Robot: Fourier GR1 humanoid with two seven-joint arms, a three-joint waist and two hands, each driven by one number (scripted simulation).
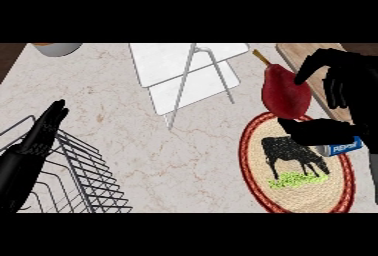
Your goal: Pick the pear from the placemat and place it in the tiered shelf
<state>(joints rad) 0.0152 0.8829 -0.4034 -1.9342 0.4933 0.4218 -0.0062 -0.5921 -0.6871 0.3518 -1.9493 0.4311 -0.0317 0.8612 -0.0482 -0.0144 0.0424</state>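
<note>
Dark red, the pear [285,93] sits pinched between curled fingers and thumb of the right hand [341,85], above the placemat's [255,170] upper edge (left hand [38,134] rests open).

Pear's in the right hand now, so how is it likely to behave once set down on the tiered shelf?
The pear looks rigid and smooth-skinned, so it may slip where the right hand pinches it. Its rounded, tapering body would probably roll or tip on the flat white tiered shelf. The thin stem looks fragile.
</note>
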